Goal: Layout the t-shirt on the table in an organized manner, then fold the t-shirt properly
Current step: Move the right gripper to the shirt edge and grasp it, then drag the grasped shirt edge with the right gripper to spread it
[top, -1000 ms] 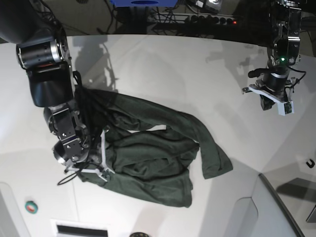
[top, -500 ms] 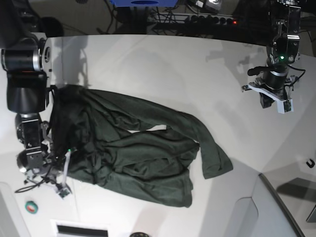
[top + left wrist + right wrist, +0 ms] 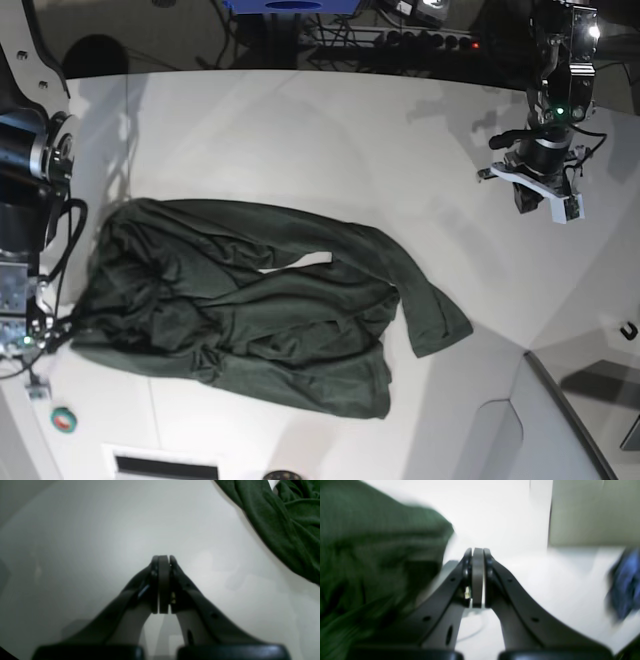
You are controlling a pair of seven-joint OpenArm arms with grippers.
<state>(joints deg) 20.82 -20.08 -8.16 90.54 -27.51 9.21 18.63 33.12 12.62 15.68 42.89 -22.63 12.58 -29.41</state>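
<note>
Shirt lies bunched and wrinkled on the table, left of centre; you've laid nothing flat yet and no fold is made. Left gripper is closed, empty, well apart; right gripper closed, beside cloth, holding nothing.

Beyond the far edge of the white surface, a dark floor area is seen, crossed by tangled cables and a power strip with a red indicator light. A blue object is noted at top centre, a grey angled panel at the lower right corner.
</note>
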